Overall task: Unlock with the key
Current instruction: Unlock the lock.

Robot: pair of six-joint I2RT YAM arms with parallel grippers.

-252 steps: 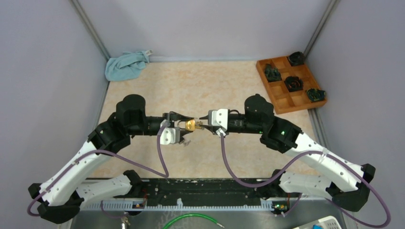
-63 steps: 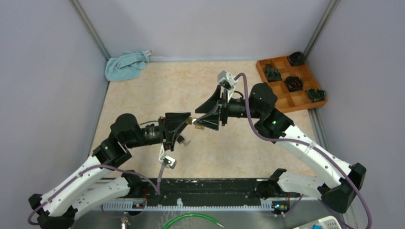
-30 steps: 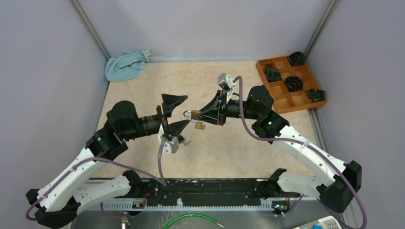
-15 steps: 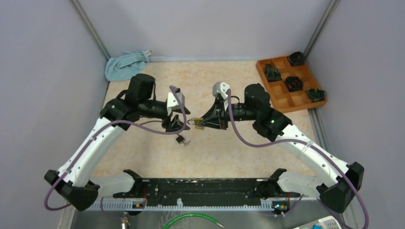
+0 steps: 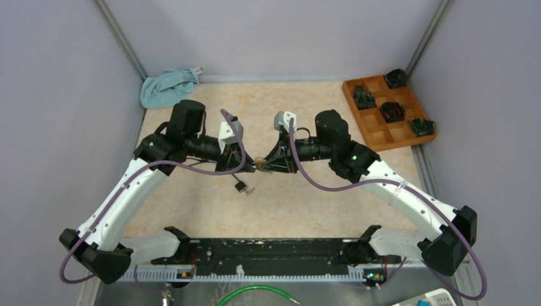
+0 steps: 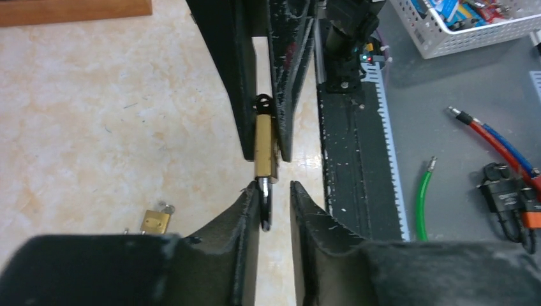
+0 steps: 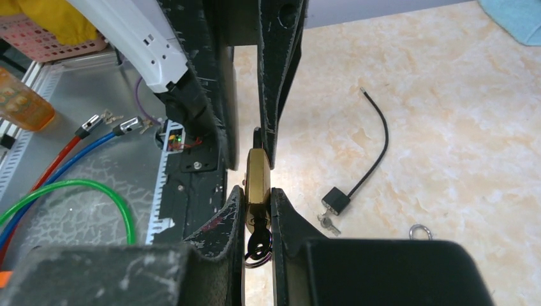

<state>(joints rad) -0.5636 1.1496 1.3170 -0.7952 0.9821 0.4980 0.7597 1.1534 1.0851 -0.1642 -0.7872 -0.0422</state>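
Brass padlock [image 7: 257, 172] mid-frame in top view, clamped in right gripper [image 7: 256, 192] | left gripper [image 6: 273, 190] was wide, now narrowing round steel shackle [image 6: 264, 207], not yet pinched | likely shackle pull next

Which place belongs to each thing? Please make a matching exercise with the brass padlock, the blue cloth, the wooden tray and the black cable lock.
1 brass padlock
2 blue cloth
3 wooden tray
4 black cable lock

A far right corner of the table
B middle of the table
C far left corner
D held in the right gripper

Pairs: 1-D, 2-C, 3-A, 4-B
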